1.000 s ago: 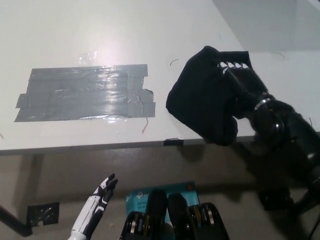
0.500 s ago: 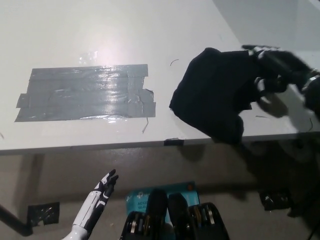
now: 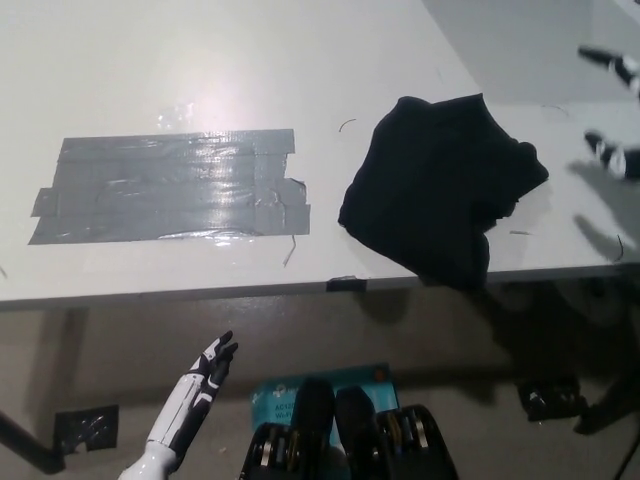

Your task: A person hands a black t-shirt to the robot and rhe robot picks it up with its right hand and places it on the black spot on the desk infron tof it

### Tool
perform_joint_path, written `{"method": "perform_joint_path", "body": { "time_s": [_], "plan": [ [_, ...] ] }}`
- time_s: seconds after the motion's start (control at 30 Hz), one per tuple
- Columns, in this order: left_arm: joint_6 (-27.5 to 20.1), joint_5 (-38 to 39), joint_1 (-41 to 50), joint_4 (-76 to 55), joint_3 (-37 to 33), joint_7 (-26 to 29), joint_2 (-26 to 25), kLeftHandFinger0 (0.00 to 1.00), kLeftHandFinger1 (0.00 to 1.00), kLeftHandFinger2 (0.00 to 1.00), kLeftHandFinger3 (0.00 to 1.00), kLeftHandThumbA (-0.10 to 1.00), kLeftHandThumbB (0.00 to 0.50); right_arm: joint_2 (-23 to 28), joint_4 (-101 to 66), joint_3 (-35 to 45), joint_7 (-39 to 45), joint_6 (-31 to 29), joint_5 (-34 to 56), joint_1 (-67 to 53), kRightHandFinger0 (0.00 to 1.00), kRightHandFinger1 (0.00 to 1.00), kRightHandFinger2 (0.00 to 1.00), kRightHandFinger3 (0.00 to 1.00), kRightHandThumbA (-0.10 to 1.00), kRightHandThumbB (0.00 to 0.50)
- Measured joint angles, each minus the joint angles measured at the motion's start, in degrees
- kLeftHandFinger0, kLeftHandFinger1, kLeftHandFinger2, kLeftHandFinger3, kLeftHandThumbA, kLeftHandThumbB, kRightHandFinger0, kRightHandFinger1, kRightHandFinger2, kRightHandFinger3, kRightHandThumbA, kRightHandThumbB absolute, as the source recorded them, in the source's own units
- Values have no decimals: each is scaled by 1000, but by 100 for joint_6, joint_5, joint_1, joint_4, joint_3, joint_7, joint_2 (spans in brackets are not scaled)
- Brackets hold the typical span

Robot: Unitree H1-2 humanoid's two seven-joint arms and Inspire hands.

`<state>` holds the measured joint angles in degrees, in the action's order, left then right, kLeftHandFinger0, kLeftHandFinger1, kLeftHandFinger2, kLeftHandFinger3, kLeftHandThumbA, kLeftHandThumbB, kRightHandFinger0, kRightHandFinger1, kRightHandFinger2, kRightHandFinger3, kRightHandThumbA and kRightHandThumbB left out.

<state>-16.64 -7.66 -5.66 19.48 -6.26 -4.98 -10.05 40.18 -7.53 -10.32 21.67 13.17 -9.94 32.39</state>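
— So where does the black t-shirt [image 3: 440, 200] lie?

— Crumpled on the white desk [image 3: 300, 60], toward its right side, with the lower corner drooping just over the front edge. It sits well to the right of the grey tape patch [image 3: 170, 190], not touching it.

— And the right hand [image 3: 610, 110]?

— Apart from the shirt, off at the picture's right edge. Only a few dark fingertips [image 3: 603, 148] with pale ends show, one up near the top corner and one lower down, with bare desk between them and the cloth. They are spread from each other and nothing is in them, so the hand reads as open and empty.

— Any writing to read?

— On the floor below the desk lies a teal card or packet [image 3: 285, 400] with some white print, but it is too small and partly hidden to make out. A small dark tab [image 3: 345, 284] sits on the desk's front edge, with no lettering visible.

— What about the left hand [image 3: 205, 375]?

— White, low at the lower left beneath the desk edge, fingers stretched out straight and pointing up and to the right, holding nothing.
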Motion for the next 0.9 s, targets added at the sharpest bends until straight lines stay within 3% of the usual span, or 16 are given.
{"method": "perform_joint_path", "body": {
  "time_s": [0.13, 0.2, 0.27, 0.37, 0.47, 0.57, 0.63, 0.77, 0.9],
  "plan": [
    [4, 0, -1, 6, -2, 0, 0, 1000, 1000, 1000, 1000, 1000, 500, -240, -707, 128, -35, 21, 342, -730, 1000, 1000, 1000, 1000, 802, 479],
    [6, -2, -1, 7, -7, 0, 1, 1000, 1000, 1000, 1000, 1000, 500, -570, -1218, 213, -83, 25, 595, -1258, 1000, 1000, 1000, 1000, 933, 392],
    [7, -2, -1, 7, -8, 0, 0, 1000, 1000, 1000, 1000, 1000, 500, -714, -1429, 230, -103, 24, 687, -1449, 1000, 1000, 1000, 1000, 948, 360],
    [4, -5, 0, 5, -27, -2, 0, 1000, 1000, 1000, 1000, 1000, 500, -1475, -2141, 305, -247, -8, 1014, -2273, 1000, 1000, 1000, 1000, 954, 279],
    [-9, -26, 41, 3, -76, -1, 1, 1000, 1000, 1000, 1000, 1000, 500, -2443, -2132, 371, -447, -343, 1195, -2980, 1000, 1000, 1000, 1000, 958, 254],
    [-27, -54, 103, 5, -126, 1, 3, 1000, 1000, 1000, 1000, 1000, 500, -2958, -1333, 436, -593, -622, 1192, -3266, 1000, 1000, 1000, 1000, 939, 244],
    [-39, -68, 173, 5, -141, 2, 3, 1000, 1000, 1000, 1000, 1000, 500, -3114, -750, 460, -664, -785, 1149, -3329, 1000, 1000, 1000, 1000, 873, 234],
    [-51, -95, 290, 3, -163, 3, 4, 1000, 1000, 1000, 1000, 1000, 500, -3204, 130, 554, -776, -1084, 1101, -3342, 1000, 1000, 1000, 1000, 880, 247],
    [-62, -106, 366, 2, -181, 3, 5, 1000, 1000, 1000, 1000, 1000, 500, -3205, 417, 571, -895, -1387, 975, -3385, 1000, 1000, 1000, 1000, 885, 226]
  ]
}}
